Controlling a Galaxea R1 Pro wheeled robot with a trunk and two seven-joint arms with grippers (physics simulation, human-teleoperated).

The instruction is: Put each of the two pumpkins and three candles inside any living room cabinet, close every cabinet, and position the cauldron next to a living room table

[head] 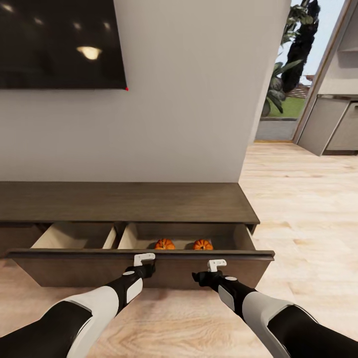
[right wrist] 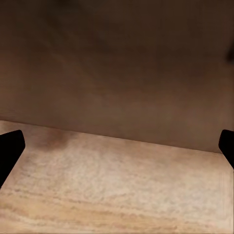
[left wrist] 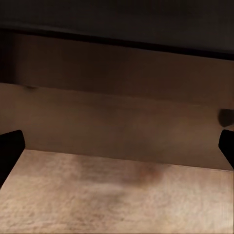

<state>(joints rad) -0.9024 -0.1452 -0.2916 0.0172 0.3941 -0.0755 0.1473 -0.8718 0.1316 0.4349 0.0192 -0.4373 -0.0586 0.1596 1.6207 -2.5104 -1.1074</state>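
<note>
The long dark-brown cabinet (head: pixel 124 201) stands against the wall with its wide drawer pulled open. Two orange pumpkins (head: pixel 164 244) (head: pixel 202 244) sit side by side in the drawer's right compartment; the left compartment looks bare. My left gripper (head: pixel 144 258) and right gripper (head: pixel 216 265) hover just in front of the drawer front (head: pixel 149 272), near its top edge. Both are open with nothing between the fingers. In the wrist views the left gripper (left wrist: pixel 117 151) and right gripper (right wrist: pixel 117 151) face the brown drawer front above the plank floor. Candles, cauldron and table are out of view.
A black TV screen (head: pixel 59 44) hangs on the wall above the cabinet. At the right, the light wood floor (head: pixel 303 219) runs to a glass doorway with plants (head: pixel 286 74) and grey kitchen units (head: pixel 330 124).
</note>
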